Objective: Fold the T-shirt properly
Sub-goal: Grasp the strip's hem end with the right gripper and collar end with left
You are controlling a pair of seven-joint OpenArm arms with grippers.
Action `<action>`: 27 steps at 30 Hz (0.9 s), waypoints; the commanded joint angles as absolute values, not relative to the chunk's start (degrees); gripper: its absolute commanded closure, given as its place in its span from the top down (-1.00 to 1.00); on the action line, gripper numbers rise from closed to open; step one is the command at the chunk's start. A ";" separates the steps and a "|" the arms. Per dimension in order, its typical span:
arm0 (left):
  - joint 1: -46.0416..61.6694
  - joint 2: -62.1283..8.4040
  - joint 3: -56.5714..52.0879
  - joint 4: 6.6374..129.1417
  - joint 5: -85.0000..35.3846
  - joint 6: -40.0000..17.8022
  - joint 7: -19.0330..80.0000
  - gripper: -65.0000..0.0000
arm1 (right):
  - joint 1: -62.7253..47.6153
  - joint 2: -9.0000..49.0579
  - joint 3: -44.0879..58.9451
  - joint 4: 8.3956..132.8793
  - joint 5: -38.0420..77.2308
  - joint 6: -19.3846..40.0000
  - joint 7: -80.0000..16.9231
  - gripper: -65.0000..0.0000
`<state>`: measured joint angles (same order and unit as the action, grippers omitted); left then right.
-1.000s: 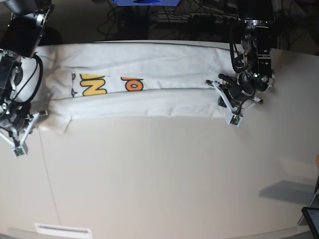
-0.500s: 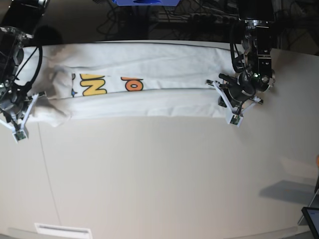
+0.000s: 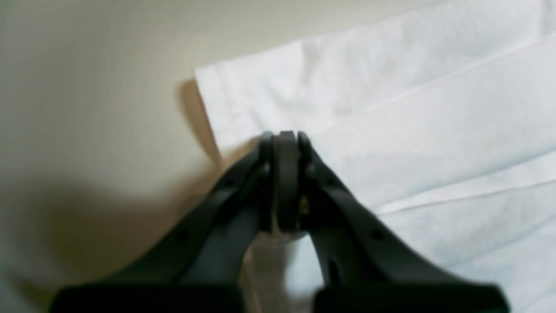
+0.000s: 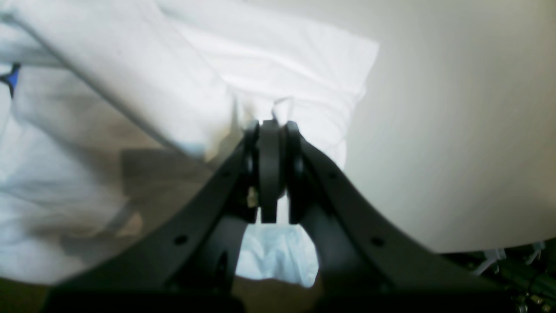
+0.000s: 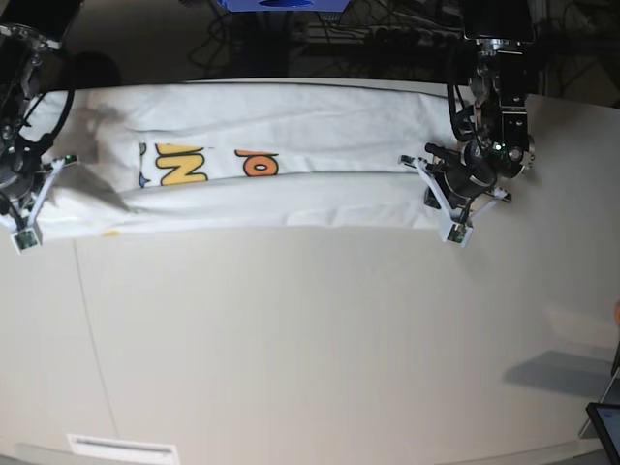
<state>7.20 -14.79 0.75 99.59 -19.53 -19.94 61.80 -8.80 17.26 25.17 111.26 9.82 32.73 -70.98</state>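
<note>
The T-shirt (image 5: 291,126) lies as a long white band across the back of the table, with yellow and orange print (image 5: 203,165) showing in a gap between its folds. My left gripper (image 5: 433,189) is at the band's right end, and its jaws are shut on the cloth's edge (image 3: 281,139) beside the T-shirt's corner (image 3: 243,87). At the band's left end my right gripper (image 5: 46,194) is shut (image 4: 270,126) on a lifted fold of the T-shirt (image 4: 282,65). White cloth shows between its fingers.
The beige table (image 5: 310,339) stretches in front of the shirt, with a seam (image 5: 92,329) at the left. A white label (image 5: 121,448) sits at the front edge. A dark tablet corner (image 5: 605,426) shows at the lower right. Cables (image 5: 387,29) hang behind the table.
My right gripper has moved toward the back of the table, carrying the shirt's left end with it and stretching the front fold. The left arm has stayed put.
</note>
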 commanded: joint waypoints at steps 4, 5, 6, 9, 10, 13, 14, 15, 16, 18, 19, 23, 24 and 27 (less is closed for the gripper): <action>7.60 -15.34 0.04 106.68 -19.30 -19.82 62.37 -1.00 | -9.01 18.24 25.54 112.22 9.63 32.57 -70.11 -0.99; 7.60 -15.43 0.04 107.91 -19.30 -19.82 62.46 -1.00 | -9.01 18.24 25.54 112.22 9.63 32.57 -70.11 -0.99; 7.69 -15.43 0.04 108.88 -19.30 -19.82 62.46 -1.00 | -9.01 18.24 25.54 112.22 9.63 32.57 -70.11 -0.99; 8.40 -15.43 0.13 109.85 -19.30 -19.82 62.46 -1.00 | -9.89 18.24 25.54 112.31 9.63 32.57 -70.11 -0.99; 8.40 -15.43 0.31 109.93 -19.30 -19.82 62.46 -1.00 | -10.15 18.24 25.63 112.48 9.63 32.57 -69.93 -0.99; 9.63 -15.43 0.13 110.02 -19.30 -20.00 62.46 -1.00 | -10.68 18.24 25.63 112.92 9.63 32.57 -70.02 -0.99; 9.98 -15.43 0.04 110.64 -19.30 -20.00 62.46 -1.00 | -11.30 18.24 25.63 113.01 9.71 32.57 -69.76 -0.99; 10.33 -15.52 0.04 111.25 -19.30 -20.09 62.46 -1.00 | -11.47 18.24 25.63 113.10 9.71 32.57 -69.67 -0.99; 10.59 -15.78 0.13 112.13 -19.30 -20.09 62.46 -1.00 | -11.65 18.24 25.63 113.10 9.71 32.57 -69.67 -0.99; 11.47 -17.10 0.57 113.89 -19.30 -20.09 62.46 -1.00 | -11.91 18.24 25.63 113.10 9.71 32.57 -69.67 -0.99; 11.74 -17.36 0.57 114.42 -19.30 -20.09 62.46 -1.00 | -11.91 18.24 25.63 113.10 9.71 32.57 -69.67 -0.99; 12.26 -18.15 0.75 114.59 -19.38 -20.09 62.46 -1.00 | -11.91 18.15 25.63 113.10 9.71 32.57 -69.67 -0.99; 12.97 -18.51 0.75 114.68 -19.47 -20.09 62.46 -1.00 | -11.91 18.15 25.63 113.10 9.71 32.57 -69.67 -0.99; 13.58 -19.03 0.75 114.68 -19.38 -20.18 62.37 -1.00 | -12.00 18.15 25.63 113.10 9.71 32.57 -69.85 -0.99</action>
